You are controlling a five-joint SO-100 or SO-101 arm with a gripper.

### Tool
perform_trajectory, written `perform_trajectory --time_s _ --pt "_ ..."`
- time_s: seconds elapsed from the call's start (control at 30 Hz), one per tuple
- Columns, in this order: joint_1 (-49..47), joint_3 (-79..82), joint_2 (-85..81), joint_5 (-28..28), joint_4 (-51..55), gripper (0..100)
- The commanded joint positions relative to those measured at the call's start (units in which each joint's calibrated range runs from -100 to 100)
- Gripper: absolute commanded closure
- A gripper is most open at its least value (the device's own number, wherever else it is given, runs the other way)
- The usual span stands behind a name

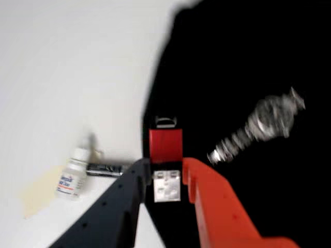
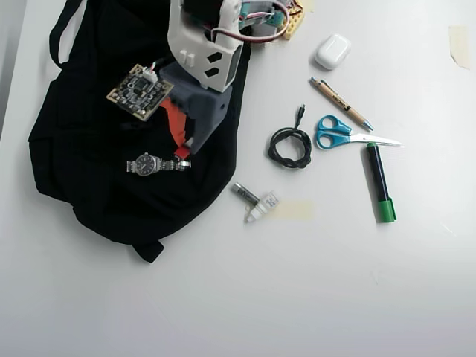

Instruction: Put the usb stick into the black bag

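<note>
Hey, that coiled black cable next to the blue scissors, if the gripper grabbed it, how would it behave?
The coiled black cable would probably be floppy: it lies in loose loops with its plug end sticking up toward the top of the overhead view. Grabbed by one strand, the coil might unwind and dangle. It looks thin, so likely light, and it lies close to the blue scissors, which a trailing end might nudge.
</note>
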Motion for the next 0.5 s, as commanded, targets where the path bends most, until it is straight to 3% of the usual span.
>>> perform_trajectory --time_s 0.0,0.33,0.43,0.47 --pt "3.30 14.03 -6.80 -5.96 1.10 98" --pt "8.83 35.86 -20.83 -6.27 0.76 96" --pt "8.98 35.77 -21.24 -6.33 0.76 66" --pt "8.83 35.77 -21.24 -6.27 0.76 61"
